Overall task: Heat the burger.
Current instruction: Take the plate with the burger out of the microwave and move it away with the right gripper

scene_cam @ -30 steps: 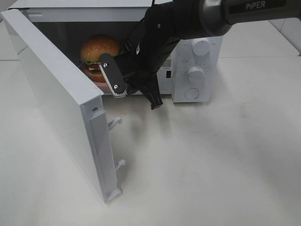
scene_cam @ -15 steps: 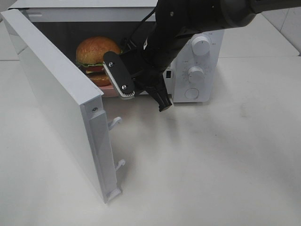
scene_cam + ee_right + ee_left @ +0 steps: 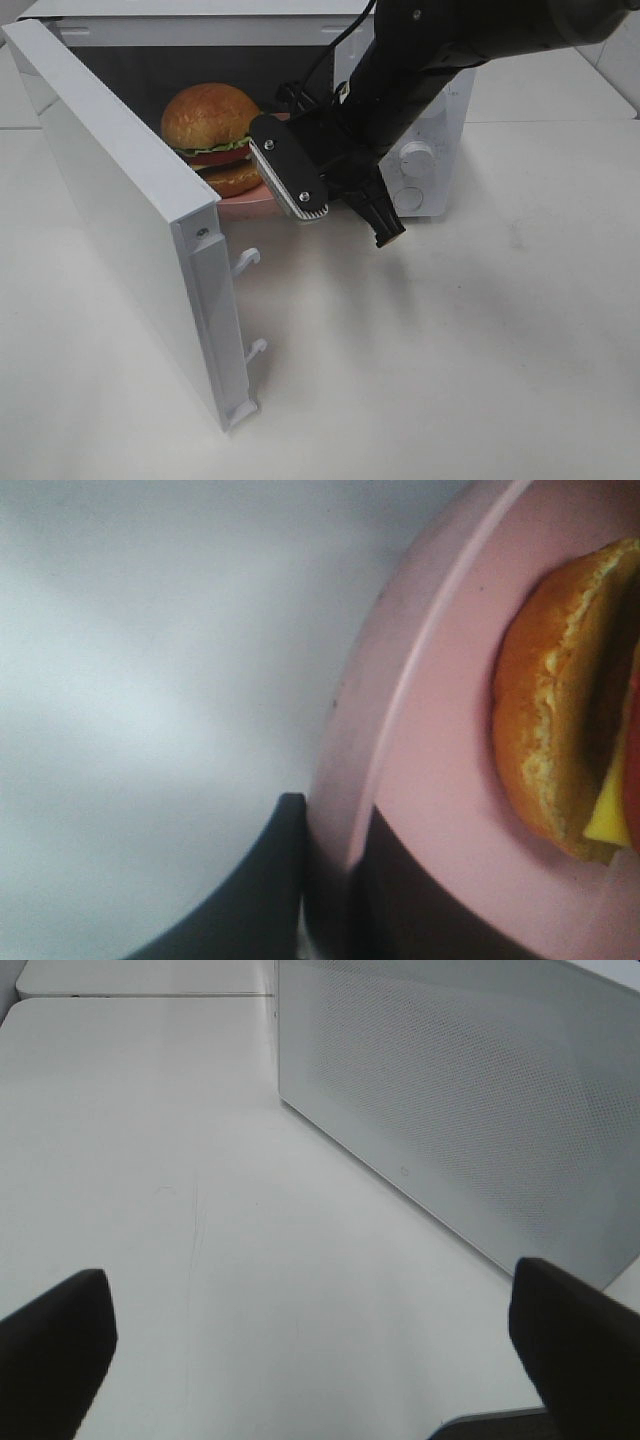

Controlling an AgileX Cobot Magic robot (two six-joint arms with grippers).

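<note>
Clearly the right end effector [image 3: 330, 900] is clenched on the rim of the round pink plate [image 3: 440, 720], one dark finger on each face of the edge. That plate carries the round burger with glossy golden-brown bun, lettuce, tomato and cheese [image 3: 212, 135], sitting in the mouth of the white box-shaped microwave oven [image 3: 180, 20] near the desk's far edge, its door [image 3: 120, 200] swung wide. The burger looks light but stacked and loose, likely to slide on a tilted plate, so holding the stiff rim and keeping it level seems wiser than pinching the soft bun. The left end effector [image 3: 310, 1360] hangs released beside the oven's perforated wall.
</note>
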